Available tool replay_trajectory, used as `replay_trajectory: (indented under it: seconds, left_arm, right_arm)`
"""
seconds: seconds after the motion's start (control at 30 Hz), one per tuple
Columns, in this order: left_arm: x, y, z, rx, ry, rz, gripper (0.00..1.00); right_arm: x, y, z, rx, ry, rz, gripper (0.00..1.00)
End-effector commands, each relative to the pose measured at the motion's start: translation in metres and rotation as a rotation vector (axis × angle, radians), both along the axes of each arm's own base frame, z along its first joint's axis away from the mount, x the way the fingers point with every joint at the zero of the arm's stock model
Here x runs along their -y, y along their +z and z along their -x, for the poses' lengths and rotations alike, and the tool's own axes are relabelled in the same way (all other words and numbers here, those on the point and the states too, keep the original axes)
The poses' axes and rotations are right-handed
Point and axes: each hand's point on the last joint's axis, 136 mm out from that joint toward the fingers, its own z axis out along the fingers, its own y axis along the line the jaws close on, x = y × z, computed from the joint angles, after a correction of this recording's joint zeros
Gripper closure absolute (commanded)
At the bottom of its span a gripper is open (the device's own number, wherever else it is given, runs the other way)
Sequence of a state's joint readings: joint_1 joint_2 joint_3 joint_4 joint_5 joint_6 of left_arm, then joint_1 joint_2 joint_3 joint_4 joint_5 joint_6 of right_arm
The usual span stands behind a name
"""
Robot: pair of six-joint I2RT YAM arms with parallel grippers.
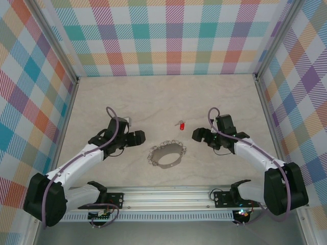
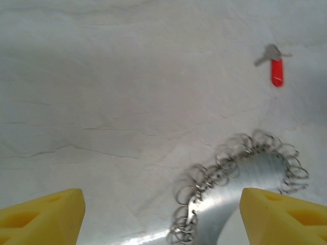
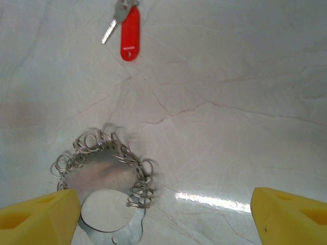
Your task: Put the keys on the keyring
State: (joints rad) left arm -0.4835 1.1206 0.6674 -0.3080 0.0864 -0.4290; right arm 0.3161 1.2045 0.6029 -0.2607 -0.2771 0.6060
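The keyring (image 1: 166, 155) lies flat near the table's front middle, a silvery plate rimmed with many small wire loops. The key (image 1: 180, 125), tiny and silver with a red tag, lies loose on the table just beyond it. My left gripper (image 1: 140, 137) sits left of the keyring and is open, with nothing held. In the left wrist view its yellow fingertips (image 2: 46, 217) stand wide apart, the keyring (image 2: 255, 168) low on the right and the key (image 2: 275, 64) farther off. My right gripper (image 1: 195, 135) is open, right of the keyring (image 3: 99, 171), with the key (image 3: 125, 25) ahead.
The table (image 1: 230, 102) is pale and marble-patterned, closed in by plaid walls (image 1: 168, 35) at the back and both sides. An aluminium rail (image 1: 168, 194) with the arm bases runs along the near edge.
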Motion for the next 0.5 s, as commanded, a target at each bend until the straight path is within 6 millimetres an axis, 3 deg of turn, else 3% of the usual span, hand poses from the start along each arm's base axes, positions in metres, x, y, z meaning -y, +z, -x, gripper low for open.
replay_trajectory:
  seconds: [0.0, 0.23, 0.47]
  left_arm:
    - [0.022, 0.009, 0.002, 0.049, -0.075, -0.020, 0.21]
    - [0.065, 0.012, 0.004, 0.128, -0.177, -0.056, 0.25]
    - [0.129, -0.005, 0.017, 0.149, -0.396, -0.158, 0.39]
  right_arm:
    - [0.000, 0.004, 0.006, 0.020, -0.024, -0.030, 0.14]
    - [0.004, 0.021, 0.006, 0.076, -0.025, -0.020, 0.15]
    - [0.004, 0.030, 0.001, 0.101, -0.032, -0.017, 0.13]
